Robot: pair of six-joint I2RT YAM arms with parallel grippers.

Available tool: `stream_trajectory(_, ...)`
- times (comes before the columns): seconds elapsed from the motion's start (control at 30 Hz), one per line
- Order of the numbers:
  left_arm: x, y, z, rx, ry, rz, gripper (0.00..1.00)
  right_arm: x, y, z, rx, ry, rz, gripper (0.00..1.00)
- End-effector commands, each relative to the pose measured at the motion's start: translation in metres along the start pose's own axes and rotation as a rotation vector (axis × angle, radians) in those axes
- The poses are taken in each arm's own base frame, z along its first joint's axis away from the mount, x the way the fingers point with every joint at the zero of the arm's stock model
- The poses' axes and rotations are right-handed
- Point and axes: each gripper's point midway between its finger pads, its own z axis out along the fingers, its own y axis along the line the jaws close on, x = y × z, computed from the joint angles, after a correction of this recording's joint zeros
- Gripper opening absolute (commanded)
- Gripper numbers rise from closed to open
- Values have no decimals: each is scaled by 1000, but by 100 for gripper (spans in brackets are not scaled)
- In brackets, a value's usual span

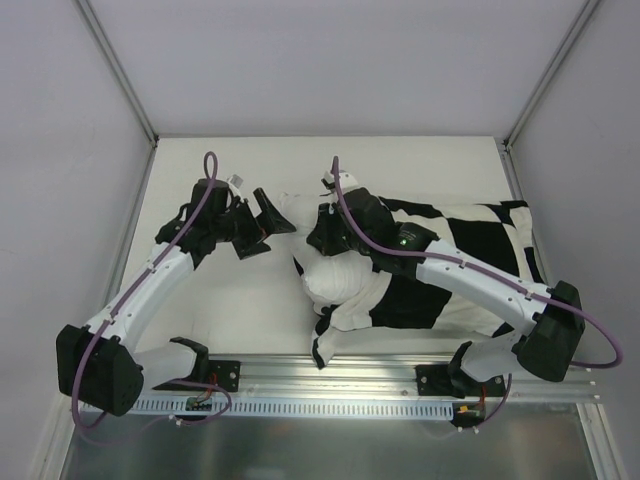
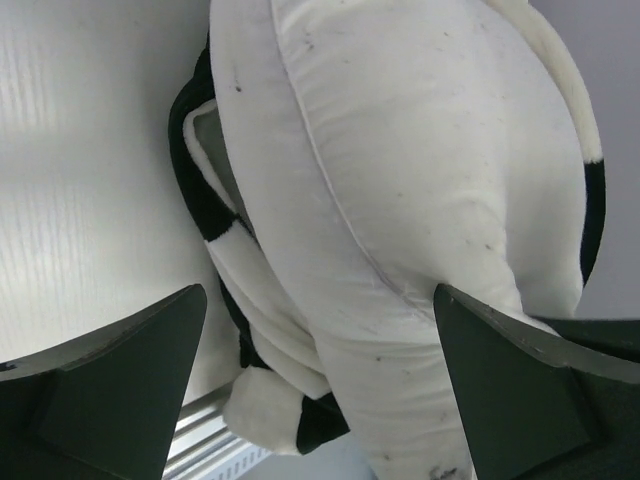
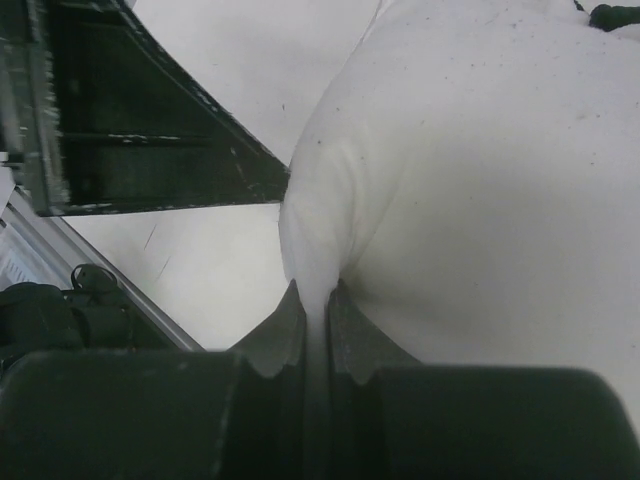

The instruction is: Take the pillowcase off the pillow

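The black and cream checkered pillowcase (image 1: 470,240) lies across the right half of the table, with the white pillow (image 1: 330,278) bulging out of its left end. My right gripper (image 1: 318,240) is shut on a pinch of the pillow's white fabric (image 3: 460,170), seen close up at the right gripper (image 3: 315,297). My left gripper (image 1: 270,213) stands wide open just left of the exposed end. In the left wrist view the pillow (image 2: 400,190) fills the space between the spread left gripper (image 2: 318,300), and the pillowcase rim (image 2: 215,215) is bunched back along its left side.
An aluminium rail (image 1: 330,375) runs along the table's near edge, below the pillow. White walls with metal posts (image 1: 150,135) close in the table's back and sides. One finger of the left gripper (image 3: 150,120) shows in the right wrist view, close to the pillow.
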Motion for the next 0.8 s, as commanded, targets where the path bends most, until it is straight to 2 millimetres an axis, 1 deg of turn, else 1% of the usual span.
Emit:
stream_trajectory(0.0,1,-11,10,53,9,-89,99,-39,31,-18,-120,-138,27,0)
stream_trajectory(0.03,6,-13,15,66,23,-95,99,-36,33,-16,-124,-128,24,1)
stream_trajectory(0.1,4,-23,22,127,19,-106,99,-31,38,-12,-132,-113,17,1)
stream_trajectory(0.17,9,-22,30,137,40,-143,99,-27,44,-11,-142,-103,9,1)
stream_trajectory(0.23,4,-26,33,167,18,-149,99,-23,47,-9,-144,-91,1,1)
stream_trajectory(0.27,6,-20,33,161,14,-189,99,-20,48,-8,-144,-81,-5,1)
stream_trajectory(0.3,5,-17,32,164,-2,-203,99,-19,48,-9,-139,-79,-6,1)
stream_trajectory(0.33,-3,-24,26,202,-58,-198,99,-16,48,-9,-138,-74,-10,0)
stream_trajectory(0.37,-6,-20,23,205,-90,-218,99,-16,47,-9,-136,-74,-10,1)
stream_trajectory(0.4,-3,-12,24,204,-105,-247,99,-15,47,-10,-137,-73,-7,1)
stream_trajectory(0.47,-10,-18,17,244,-153,-247,99,-14,47,-11,-138,-71,-7,1)
stream_trajectory(0.53,-8,-14,19,242,-154,-267,99,-14,47,-11,-135,-72,-5,1)
stream_trajectory(0.57,-12,-16,17,257,-180,-303,99,-13,46,-10,-134,-71,-2,1)
stream_trajectory(0.6,-5,-2,22,251,-184,-329,99,-13,46,-10,-134,-71,-2,1)
stream_trajectory(0.67,-4,5,20,305,-230,-370,99,-12,46,-10,-133,-68,1,1)
stream_trajectory(0.7,-4,6,19,317,-245,-373,99,-12,47,-9,-135,-67,0,1)
stream_trajectory(0.77,-6,2,18,341,-250,-355,99,-12,47,-10,-137,-66,1,1)
